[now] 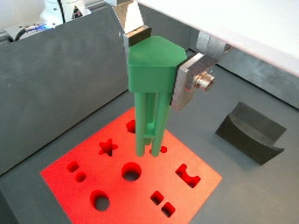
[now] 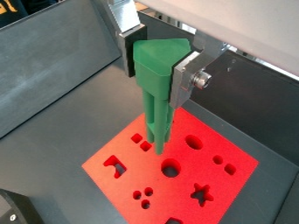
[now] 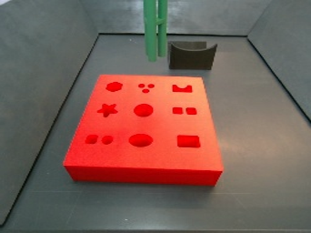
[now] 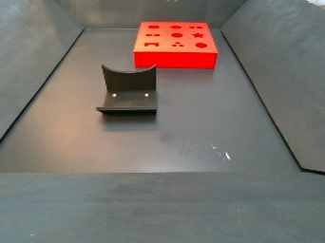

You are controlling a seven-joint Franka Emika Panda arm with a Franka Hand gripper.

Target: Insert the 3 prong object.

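Note:
My gripper (image 1: 158,66) is shut on the wide top of the long green 3 prong object (image 1: 149,96), which hangs upright with its prongs pointing down. It shows the same way in both wrist views, with the gripper (image 2: 158,61) closed on the 3 prong object (image 2: 158,105). The silver fingers (image 2: 187,70) press its head from both sides. Below it lies the red block (image 1: 128,179) with several shaped holes. In a side view the 3 prong object (image 3: 155,27) hangs above the far edge of the red block (image 3: 145,127), clear of its surface. The gripper itself is out of both side views.
A dark grey curved-top block (image 3: 191,55) stands behind the red block, and it shows in a wrist view (image 1: 250,131) and in a side view (image 4: 128,92). The red block (image 4: 177,46) sits far back there. Grey walls (image 3: 61,27) enclose the dark floor.

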